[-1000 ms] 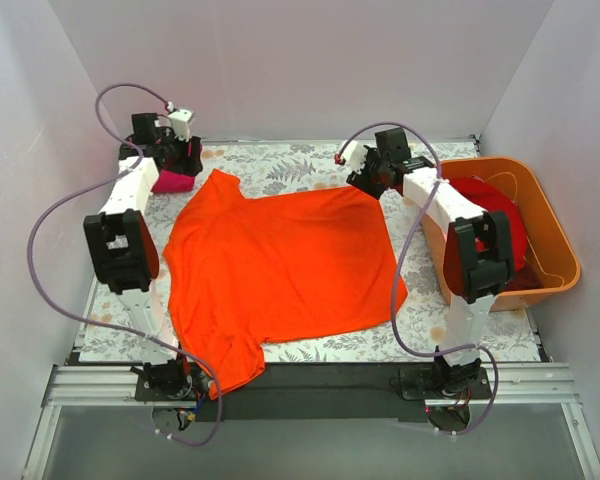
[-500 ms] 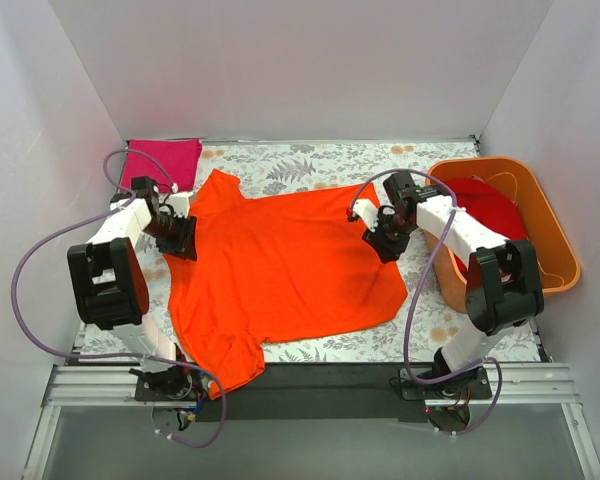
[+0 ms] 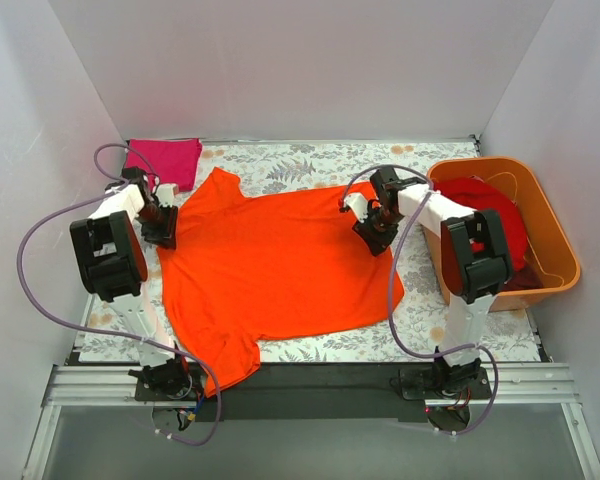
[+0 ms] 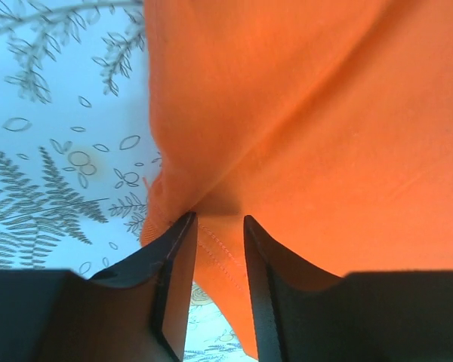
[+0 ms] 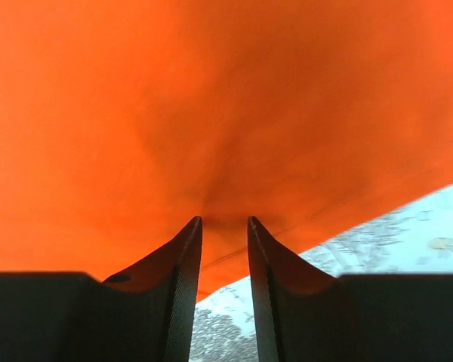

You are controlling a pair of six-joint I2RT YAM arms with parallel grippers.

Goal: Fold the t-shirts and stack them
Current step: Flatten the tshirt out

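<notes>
The bright orange t-shirt [image 3: 280, 265] lies spread flat across the floral table. My left gripper [image 3: 163, 232] sits at its left edge, toward the back. In the left wrist view the jaws [image 4: 219, 219] are closed to a narrow gap with the stitched hem [image 4: 211, 249] lying flat beneath them. My right gripper [image 3: 372, 235] is at the shirt's right edge. Its jaws [image 5: 224, 220] are likewise a little apart over smooth orange cloth [image 5: 211, 98]. A folded magenta-pink t-shirt [image 3: 165, 160] lies at the back left corner. A deeper red t-shirt [image 3: 495, 215] is heaped in the tub.
The rigid orange plastic tub [image 3: 565, 265] stands at the right side of the table, close to the right arm. White walls enclose the table on three sides. The shirt's lower left sleeve [image 3: 225, 365] hangs over the near edge onto the black rail.
Both arms came down from the back of the table onto the orange shirt's side edges, and both sets of jaws narrowed onto the cloth. The left edge shifted slightly left.
</notes>
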